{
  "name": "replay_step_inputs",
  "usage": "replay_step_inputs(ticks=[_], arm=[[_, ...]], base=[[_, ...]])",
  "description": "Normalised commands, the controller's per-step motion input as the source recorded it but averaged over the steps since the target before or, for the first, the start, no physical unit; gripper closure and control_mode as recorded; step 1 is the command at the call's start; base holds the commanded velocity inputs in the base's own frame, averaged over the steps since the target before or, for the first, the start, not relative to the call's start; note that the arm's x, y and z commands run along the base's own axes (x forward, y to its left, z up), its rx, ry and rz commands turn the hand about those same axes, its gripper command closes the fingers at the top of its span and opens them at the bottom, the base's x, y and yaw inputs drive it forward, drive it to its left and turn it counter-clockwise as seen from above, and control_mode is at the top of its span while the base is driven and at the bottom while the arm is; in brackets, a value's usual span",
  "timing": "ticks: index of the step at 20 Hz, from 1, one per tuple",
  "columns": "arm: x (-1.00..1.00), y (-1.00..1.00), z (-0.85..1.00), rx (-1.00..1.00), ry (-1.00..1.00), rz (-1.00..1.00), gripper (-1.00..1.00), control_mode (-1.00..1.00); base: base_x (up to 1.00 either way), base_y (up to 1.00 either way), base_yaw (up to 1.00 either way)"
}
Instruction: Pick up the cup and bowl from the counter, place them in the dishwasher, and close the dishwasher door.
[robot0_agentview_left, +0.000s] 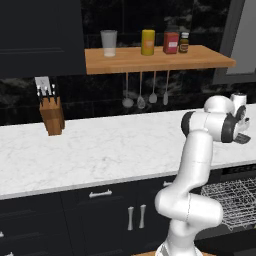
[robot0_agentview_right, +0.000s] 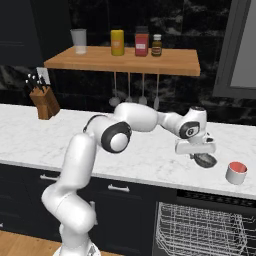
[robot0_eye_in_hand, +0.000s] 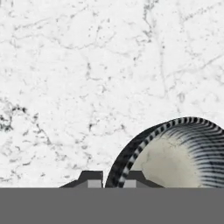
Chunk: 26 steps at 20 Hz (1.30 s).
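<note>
Striped bowl (robot0_eye_in_hand: 175, 153) rim between tool (robot0_eye_in_hand: 113, 178) tips

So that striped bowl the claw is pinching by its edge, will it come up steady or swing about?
The bowl looks rigid, so it should not flex. The gripper pinches only its thin rim, well off-centre, so it may tilt or swivel. Its glossy-looking striped wall could be slippery on the marble counter.
</note>
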Motion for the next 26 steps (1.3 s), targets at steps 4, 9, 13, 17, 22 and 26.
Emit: replay_step_inputs(ticks=[4, 9, 13, 17, 22, 26], arm=[[-1.0, 0.98, 0.45, -0.02, -0.09, -0.01, 1.0, -1.0], [-1.0, 0.69, 0.36, 0.08, -0.15, -0.18, 1.0, -1.0], [-1.0, -0.2, 0.03, 0.31, 0.0, -0.09, 1.0, -1.0], [-1.0, -0.34, -0.02, 0.23, 0.0, -0.07, 1.0, -1.0], [-0.86, -0.14, -0.26, 0.23, -0.06, 0.0, 1.0, -1.0], [-0.51, -0.02, -0.49, 0.2, -0.22, 0.18, 1.0, -1.0]], base=[[0.0, 0.0, 0.0], [0.0, 0.0, 0.0], [0.0, 0.0, 0.0], [0.0, 0.0, 0.0], [0.0, 0.0, 0.0], [0.0, 0.0, 0.0]])
